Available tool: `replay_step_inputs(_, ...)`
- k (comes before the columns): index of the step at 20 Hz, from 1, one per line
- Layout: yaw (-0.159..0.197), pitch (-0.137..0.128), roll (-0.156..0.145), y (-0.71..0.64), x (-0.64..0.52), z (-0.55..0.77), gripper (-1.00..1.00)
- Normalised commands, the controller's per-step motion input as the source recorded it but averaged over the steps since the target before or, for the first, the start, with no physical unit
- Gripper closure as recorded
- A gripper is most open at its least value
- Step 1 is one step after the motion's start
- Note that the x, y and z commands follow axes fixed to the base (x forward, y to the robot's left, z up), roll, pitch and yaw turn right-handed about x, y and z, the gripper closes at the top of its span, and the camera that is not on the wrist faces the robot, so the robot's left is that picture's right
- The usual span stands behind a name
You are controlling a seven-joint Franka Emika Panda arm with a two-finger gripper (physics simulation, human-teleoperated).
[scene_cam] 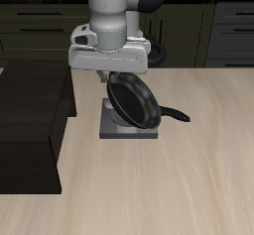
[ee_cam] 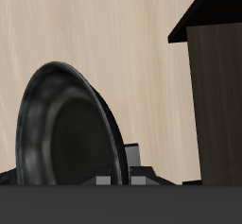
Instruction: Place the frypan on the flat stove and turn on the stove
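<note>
Placement step, pan in transit. The gripper (scene_cam: 109, 75) hangs directly over the flat stove (scene_cam: 127, 130) and appears to be clamped on the rim of the frypan (scene_cam: 132, 98). The fingertips themselves are in view, one on each side of the pan's rim, so the grasp is inferred from this and from the pan hanging tilted in the air. The pan is steeply inclined, its hollow face turned toward the camera in the exterior view, with the handle (scene_cam: 174, 115) pointing toward about 4 o'clock. Its lower edge sits close above the grey plate; whether it touches cannot be told. The wrist view shows the frypan (ee_cam: 66, 133) on edge, filling much of the frame, with the pale wooden surface (ee_cam: 104, 29) behind it and a dark cabinet block (ee_cam: 217, 86) beside it. The stove knob is not discernible. Judged next move: lower and level the pan so that its base rests flat and centred on the burner, release, then reach for the knob; the tilt risks an off-centre landing.
</note>
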Motion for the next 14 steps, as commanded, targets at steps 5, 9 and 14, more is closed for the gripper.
replay_step_inputs(5,-0.003,0.021,0.013,-0.03,-0.25,0.04,1.0)
replay_step_inputs(9,0.038,0.012,0.003,-0.06,-0.18,-0.04,1.0)
replay_step_inputs(14,0.006,-0.002,0.01,0.0,-0.16,-0.01,1.0)
